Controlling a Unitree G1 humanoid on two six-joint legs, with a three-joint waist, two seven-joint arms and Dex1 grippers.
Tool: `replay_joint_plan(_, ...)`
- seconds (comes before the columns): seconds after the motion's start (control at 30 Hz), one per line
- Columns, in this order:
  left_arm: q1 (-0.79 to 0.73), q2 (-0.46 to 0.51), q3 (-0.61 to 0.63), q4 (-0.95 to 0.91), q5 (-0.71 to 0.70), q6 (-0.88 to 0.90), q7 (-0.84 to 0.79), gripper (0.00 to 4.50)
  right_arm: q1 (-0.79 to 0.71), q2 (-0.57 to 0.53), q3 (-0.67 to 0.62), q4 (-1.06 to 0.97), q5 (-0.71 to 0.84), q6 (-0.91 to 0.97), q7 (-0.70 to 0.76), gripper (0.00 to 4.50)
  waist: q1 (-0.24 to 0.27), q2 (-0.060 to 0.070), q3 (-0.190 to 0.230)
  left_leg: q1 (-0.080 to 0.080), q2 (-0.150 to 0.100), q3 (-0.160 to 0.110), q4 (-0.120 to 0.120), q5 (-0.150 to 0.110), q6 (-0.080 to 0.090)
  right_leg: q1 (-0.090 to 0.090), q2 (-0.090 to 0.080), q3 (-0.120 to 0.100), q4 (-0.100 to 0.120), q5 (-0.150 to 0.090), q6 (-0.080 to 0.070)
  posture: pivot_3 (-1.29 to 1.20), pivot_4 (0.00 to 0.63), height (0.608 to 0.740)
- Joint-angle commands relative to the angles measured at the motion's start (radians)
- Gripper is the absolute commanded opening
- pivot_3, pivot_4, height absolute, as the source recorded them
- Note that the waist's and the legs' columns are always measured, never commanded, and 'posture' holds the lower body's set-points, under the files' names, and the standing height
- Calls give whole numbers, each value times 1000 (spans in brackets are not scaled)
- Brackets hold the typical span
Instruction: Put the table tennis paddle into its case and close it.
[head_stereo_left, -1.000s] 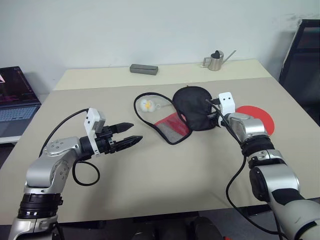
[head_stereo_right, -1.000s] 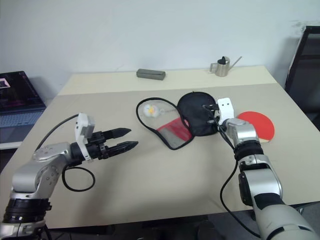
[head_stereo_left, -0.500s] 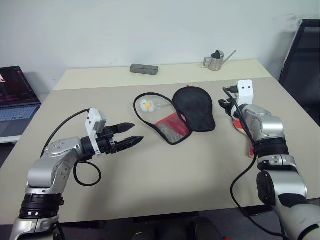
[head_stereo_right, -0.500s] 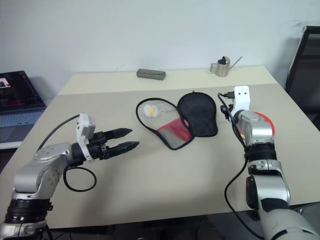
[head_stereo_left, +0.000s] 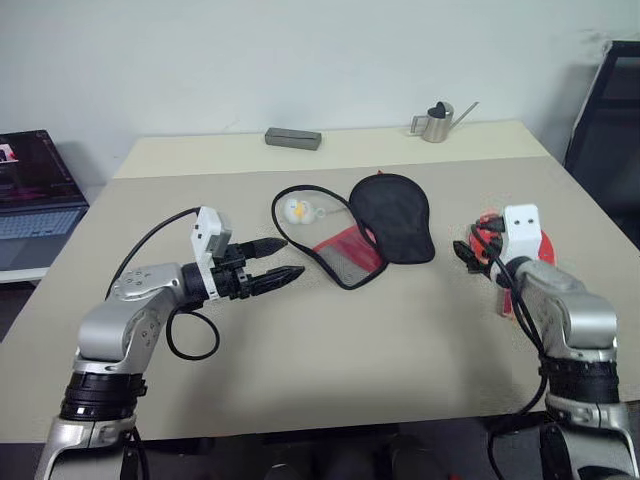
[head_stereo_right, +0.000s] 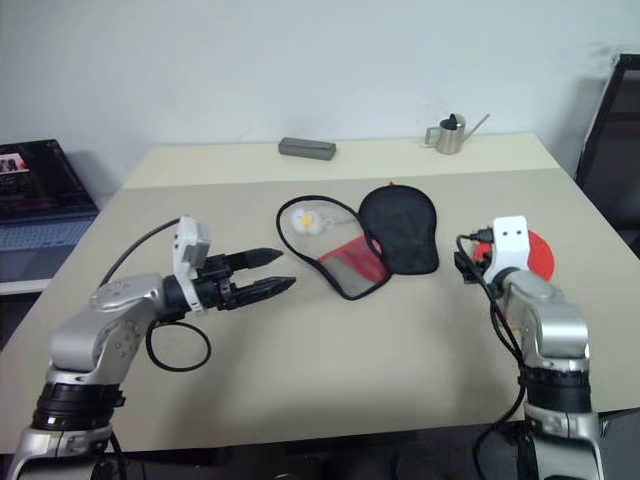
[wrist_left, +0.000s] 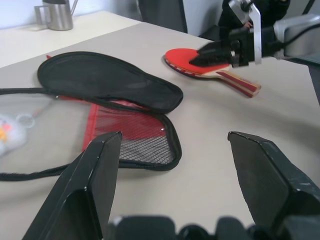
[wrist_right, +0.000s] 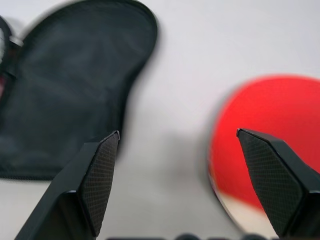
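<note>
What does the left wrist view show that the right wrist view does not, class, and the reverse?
Left wrist view alone: the paddle's striped handle, the case's red mesh half, the metal watering can and the right gripper over the blade. Right wrist view alone: the right gripper's own fingers, spread wide. Both: the red blade, the case's black lining and the table.

An office or lab room: a plain white wall (head_stereo_left: 300, 60) behind a wide beige table (head_stereo_left: 330, 340), an open laptop (head_stereo_left: 35, 195) off its left edge, a black chair (head_stereo_left: 605, 110) past its right edge.
</note>
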Motion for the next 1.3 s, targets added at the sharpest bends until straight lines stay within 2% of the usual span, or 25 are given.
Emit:
replay_joint_plan(0.03,-46,-5,-10,-3,7,-23,-25,3704,63,37,-47,-139,-9,28,-74,4156,2,0,0,0,0,1,0,0,0,0,0,1,0,0,0,0,150,740)
replay_joint_plan(0.17,-79,-14,-32,-1,6,-17,-47,3704,116,68,-65,-178,-29,17,-133,4156,8,0,0,0,0,1,0,0,0,0,0,1,0,0,0,0,150,740)
replay_joint_plan(0.33,-141,-20,-72,9,14,-13,-90,3704,116,94,-116,-131,-48,-37,-190,4156,10,0,0,0,0,1,0,0,0,0,1,1,0,1,0,0,150,740)
replay_joint_plan(0.57,-188,-35,-106,7,21,-5,-114,3704,128,137,-173,-89,-31,-1,-241,4156,9,0,0,1,0,1,0,0,0,1,1,1,0,1,0,0,150,740)
replay_joint_plan(0.83,-189,-33,-113,-9,18,3,-138,3704,132,169,-187,-64,-31,34,-273,4156,9,0,0,2,1,1,0,0,0,2,2,1,0,1,0,0,150,740)
replay_joint_plan(1.3,-172,-24,-96,-21,20,4,-131,3704,161,208,-131,-118,-44,102,-296,4156,9,-5,-3,2,1,1,0,0,0,2,3,1,-1,1,0,0,150,740)
